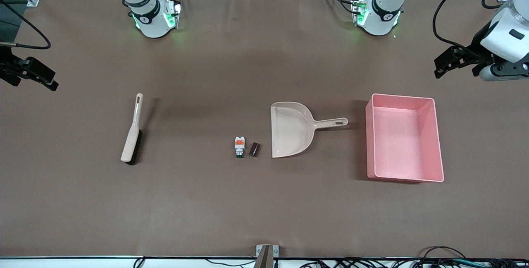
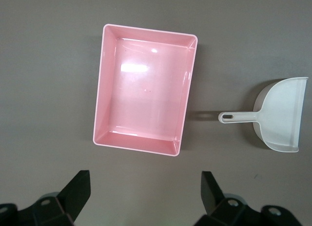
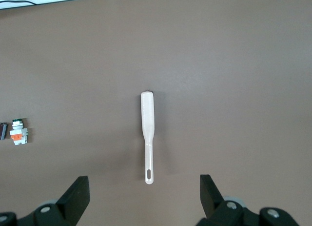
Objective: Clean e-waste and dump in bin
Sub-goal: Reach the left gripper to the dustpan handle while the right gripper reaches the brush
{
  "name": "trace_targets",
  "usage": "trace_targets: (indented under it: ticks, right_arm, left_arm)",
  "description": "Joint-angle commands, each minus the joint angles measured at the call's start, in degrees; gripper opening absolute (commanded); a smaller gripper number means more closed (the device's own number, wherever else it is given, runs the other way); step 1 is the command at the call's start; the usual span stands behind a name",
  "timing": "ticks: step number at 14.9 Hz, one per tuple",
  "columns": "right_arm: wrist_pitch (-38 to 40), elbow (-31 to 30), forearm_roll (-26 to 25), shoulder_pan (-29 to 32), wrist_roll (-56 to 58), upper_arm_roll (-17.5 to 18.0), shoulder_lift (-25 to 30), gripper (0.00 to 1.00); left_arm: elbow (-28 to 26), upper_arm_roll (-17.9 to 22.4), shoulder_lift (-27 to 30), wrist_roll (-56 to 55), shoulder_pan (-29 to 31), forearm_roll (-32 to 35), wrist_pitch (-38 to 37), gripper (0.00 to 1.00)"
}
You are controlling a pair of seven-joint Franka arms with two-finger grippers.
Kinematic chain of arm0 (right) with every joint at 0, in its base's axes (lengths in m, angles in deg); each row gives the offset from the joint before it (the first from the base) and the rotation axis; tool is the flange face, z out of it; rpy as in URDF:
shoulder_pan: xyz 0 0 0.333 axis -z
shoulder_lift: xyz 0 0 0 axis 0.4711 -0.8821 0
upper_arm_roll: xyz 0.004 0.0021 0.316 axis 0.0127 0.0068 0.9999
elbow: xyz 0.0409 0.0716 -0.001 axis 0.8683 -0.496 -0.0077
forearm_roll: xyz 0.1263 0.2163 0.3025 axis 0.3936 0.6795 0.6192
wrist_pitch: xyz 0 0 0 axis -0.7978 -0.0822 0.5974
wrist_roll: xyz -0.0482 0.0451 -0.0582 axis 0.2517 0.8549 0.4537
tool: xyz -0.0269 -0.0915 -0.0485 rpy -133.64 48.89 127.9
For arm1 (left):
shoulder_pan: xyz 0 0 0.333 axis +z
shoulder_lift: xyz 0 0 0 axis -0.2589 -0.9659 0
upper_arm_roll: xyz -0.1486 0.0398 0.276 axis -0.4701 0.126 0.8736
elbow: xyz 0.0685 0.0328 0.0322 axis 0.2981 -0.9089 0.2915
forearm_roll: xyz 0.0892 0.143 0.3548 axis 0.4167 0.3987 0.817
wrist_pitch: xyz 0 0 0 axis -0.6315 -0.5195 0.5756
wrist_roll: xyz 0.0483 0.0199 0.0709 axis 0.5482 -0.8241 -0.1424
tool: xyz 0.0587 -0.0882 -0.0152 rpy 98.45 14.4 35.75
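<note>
A: Nearest the cam?
B: Pink bin (image 1: 404,177), its near rim lowest of all, twd the left arm's end of the table. Upright, nothing in it, bare floor w/ glare in the left wrist view (image 2: 100,113).
A: Dustpan?
B: Beige dustpan (image 1: 289,129) just beside the bin, btwn it & the e-waste. Handle pts at the bin, short gap, not touching. Pan's got nothing in it either. Wide mouth faces the e-waste.
A: And the e-waste?
B: Two bits on the cloth near table centre, close to the pan's mouth. White block (image 1: 239,147) w/ orange top & green end; dark block (image 1: 254,149) just beside it, on the dustpan side. Apart from the pan.
A: Anything else?
B: Brush (image 1: 132,129) lying flat, well apart twd the right arm's end. Nothing btwn brush & e-waste.
A: Grippers?
B: Left gripper (image 2: 146,187) spread wide, holding nothing, up over the table's edge by the bin. Right gripper (image 3: 145,189) likewise spread, nothing in it, up at the other end over the edge, brush handle below it in its wrist view
</note>
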Motion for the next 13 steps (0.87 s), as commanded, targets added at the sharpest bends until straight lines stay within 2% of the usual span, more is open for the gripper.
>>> trace_targets:
  ticks: [1, 7, 10, 13]
  right_arm:
    - [0.43, -0.23, 0.63, -0.41, -2.32, -0.44, 0.32, 1.0]
    - [0.43, 0.21, 0.54, -0.67, -2.51, -0.36, 0.32, 1.0]
    - [1.84, 0.3, 0.63, -0.24, -2.6, -0.44, 0.14, 1.0]
    - [2.02, 0.3, 0.54, -0.15, -2.6, -0.53, 0.05, 1.0]
  left_arm:
    - [0.29, -0.1, 0.45, 0.78, 0.03, -0.18, -0.45, 1.0]
    - [0.81, -0.97, -1.92, 1.66, -0.94, -0.27, 0.16, 1.0]
    - [2.48, -5.45, -6.3, 0.52, -1.64, -0.18, 2.08, 1.0]
    - [2.92, -8.44, -11.84, -1.75, -4.18, -0.18, 8.75, 1.0]
